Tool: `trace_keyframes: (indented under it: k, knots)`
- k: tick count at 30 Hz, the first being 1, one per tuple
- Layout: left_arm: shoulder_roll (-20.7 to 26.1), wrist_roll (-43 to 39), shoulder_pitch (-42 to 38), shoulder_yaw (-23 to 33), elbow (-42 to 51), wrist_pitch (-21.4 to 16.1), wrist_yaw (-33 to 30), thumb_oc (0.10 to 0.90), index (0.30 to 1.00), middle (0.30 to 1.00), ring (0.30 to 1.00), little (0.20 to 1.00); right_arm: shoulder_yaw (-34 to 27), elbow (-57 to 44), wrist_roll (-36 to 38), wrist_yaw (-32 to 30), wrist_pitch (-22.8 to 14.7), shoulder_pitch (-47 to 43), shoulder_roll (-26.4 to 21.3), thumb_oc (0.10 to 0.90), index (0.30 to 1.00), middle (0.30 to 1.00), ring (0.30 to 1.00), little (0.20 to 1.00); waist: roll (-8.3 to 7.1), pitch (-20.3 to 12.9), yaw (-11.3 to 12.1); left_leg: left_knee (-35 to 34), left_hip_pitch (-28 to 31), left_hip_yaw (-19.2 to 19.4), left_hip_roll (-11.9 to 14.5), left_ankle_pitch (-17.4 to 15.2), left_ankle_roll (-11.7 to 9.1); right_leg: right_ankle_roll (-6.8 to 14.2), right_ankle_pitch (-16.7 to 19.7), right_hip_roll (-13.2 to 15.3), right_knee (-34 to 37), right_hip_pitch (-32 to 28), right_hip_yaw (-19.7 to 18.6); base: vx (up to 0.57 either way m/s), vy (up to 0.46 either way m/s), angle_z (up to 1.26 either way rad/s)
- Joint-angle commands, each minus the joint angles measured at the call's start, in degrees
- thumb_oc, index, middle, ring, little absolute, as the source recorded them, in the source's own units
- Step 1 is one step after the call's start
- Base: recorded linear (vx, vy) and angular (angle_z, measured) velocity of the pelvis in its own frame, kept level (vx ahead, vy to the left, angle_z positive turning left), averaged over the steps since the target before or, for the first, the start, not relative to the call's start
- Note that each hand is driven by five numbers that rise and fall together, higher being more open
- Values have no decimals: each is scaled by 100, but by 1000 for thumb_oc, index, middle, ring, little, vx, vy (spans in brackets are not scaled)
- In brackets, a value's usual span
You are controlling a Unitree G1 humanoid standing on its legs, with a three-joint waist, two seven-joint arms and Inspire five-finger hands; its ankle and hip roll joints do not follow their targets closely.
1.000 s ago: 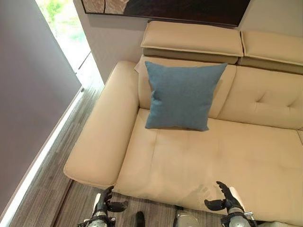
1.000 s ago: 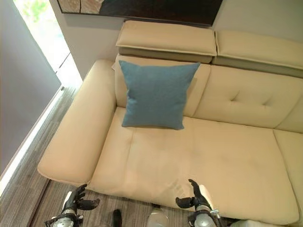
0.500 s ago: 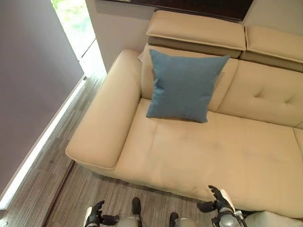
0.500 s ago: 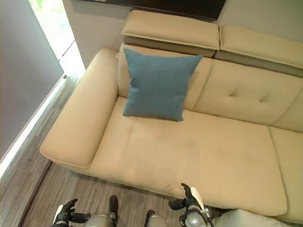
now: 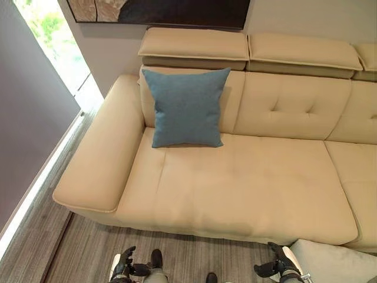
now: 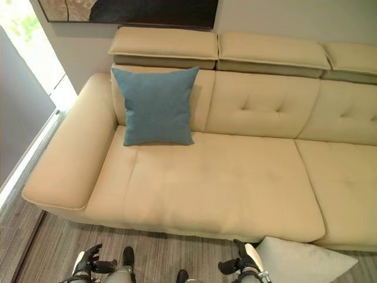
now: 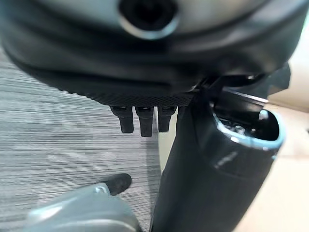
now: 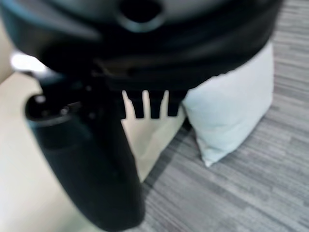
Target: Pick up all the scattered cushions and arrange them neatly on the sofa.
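Note:
A blue cushion (image 5: 186,107) stands upright against the backrest at the left end of the beige sofa (image 5: 247,188). A pale grey cushion (image 6: 297,261) lies on the floor in front of the sofa's right part, leaning at its base; it shows too as the pale cushion (image 8: 231,104). My right hand (image 5: 281,265) hangs low just left of that cushion, fingers relaxed and holding nothing. My left hand (image 5: 122,268) hangs low over the floor before the sofa's left end, also open and empty.
A wide armrest (image 5: 100,159) closes the sofa's left end. Grey wood floor (image 5: 88,253) runs in front of the sofa and along a bright window strip (image 5: 56,47) on the left. A dark picture (image 5: 159,12) hangs on the wall above the sofa.
The camera has swung to the right and pulled back, so more of the sofa's right side shows and the pale cushion has come into view. Both hands stay low and open.

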State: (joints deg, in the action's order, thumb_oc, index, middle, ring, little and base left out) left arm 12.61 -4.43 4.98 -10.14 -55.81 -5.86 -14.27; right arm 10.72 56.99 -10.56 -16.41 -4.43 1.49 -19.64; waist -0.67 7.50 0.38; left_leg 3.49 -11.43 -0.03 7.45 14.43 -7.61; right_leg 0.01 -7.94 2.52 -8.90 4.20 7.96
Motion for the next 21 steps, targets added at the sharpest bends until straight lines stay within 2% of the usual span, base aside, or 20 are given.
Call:
trace_keyframes:
  k: [1, 3, 5, 9, 12, 13, 14, 16, 17, 20, 21]
  knots:
    - [-19, -71, -230, 42, 202, -136, -66, 800, 900, 900, 900, 900, -101, -83, 221, -275, -152, -426, -78, 800, 900, 900, 900, 900, -174, 248, -49, 434, 91, -353, -935, -1618, 510, 409, 257, 72, 543, -294, -201, -90, 83, -49]
    - [-41, -126, -281, 15, 192, -165, -93, 800, 900, 900, 900, 900, -117, 55, 264, -304, -117, -456, -70, 800, 900, 900, 900, 900, -193, 247, -38, 566, 126, -773, -1153, -1766, 498, 445, 366, 68, 604, -218, -414, -64, 92, -23]
    - [-66, -93, -316, -49, 177, -146, -71, 800, 900, 900, 900, 900, -140, 172, 274, -311, -99, -433, -56, 800, 900, 900, 900, 900, -154, 206, -48, 387, 256, -1003, -1235, -1840, 575, 498, 454, 45, 643, -134, -583, -38, 130, -68]
    - [-75, -23, -444, -141, 18, -127, -45, 800, 900, 900, 900, 900, -186, 364, 327, -338, -54, -452, 10, 800, 900, 900, 900, 900, -149, 151, -163, 134, 333, -877, -1205, -1808, 669, 615, 626, 85, 650, 69, -754, -68, 154, -53]
    - [-62, -42, -513, -73, -154, -147, -106, 800, 900, 900, 900, 900, -185, 452, 390, -375, 10, -485, 189, 800, 900, 900, 900, 900, -174, 176, -158, -106, 414, -464, -1100, -1785, 778, 789, 851, 189, 643, 367, -839, -112, 150, -79]
    - [-62, -43, -514, -73, -156, -148, -106, 800, 900, 900, 900, 900, -186, 451, 390, -375, 11, -485, 190, 800, 900, 900, 900, 900, -176, 181, -146, -111, 423, -452, -1097, -1786, 779, 789, 851, 186, 640, 366, -852, -93, 63, -132]
    - [-49, -82, -540, -27, -182, -149, -128, 800, 900, 900, 900, 900, -182, 456, 400, -389, 23, -506, 239, 800, 900, 900, 900, 900, -184, 213, -124, -157, 438, -347, -1054, -1765, 793, 837, 912, 229, 549, 486, -757, -149, 72, -163]
    - [38, -62, -640, 24, -302, -113, -152, 800, 900, 900, 900, 900, -172, 493, 366, -402, 56, -519, 300, 800, 900, 900, 900, 900, -104, 336, 31, -183, 385, -14, -869, -1686, 826, 786, 756, 516, 102, 663, 283, -204, 98, -164]
    - [48, -22, -620, 42, -334, -82, -141, 800, 900, 900, 900, 900, -169, 530, 343, -402, 67, -473, 306, 800, 900, 900, 900, 900, -70, 344, 65, -206, 394, 95, -814, -1665, 843, 715, 615, 626, -30, 575, 642, -138, 58, -141]
    - [81, -43, -526, 161, -337, -65, -119, 800, 900, 900, 900, 900, -183, 617, 272, -369, 82, -344, 291, 800, 900, 900, 900, 900, -52, 340, 143, -239, 463, 393, -722, -1597, 884, 641, 363, 707, -428, 311, 989, -132, -8, -52]
    - [82, -44, -526, 160, -337, -65, -119, 800, 900, 900, 900, 900, -183, 616, 271, -369, 82, -343, 292, 800, 900, 900, 900, 900, -54, 345, 147, -241, 471, 398, -723, -1598, 885, 641, 360, 709, -433, 308, 984, -152, -48, -80]
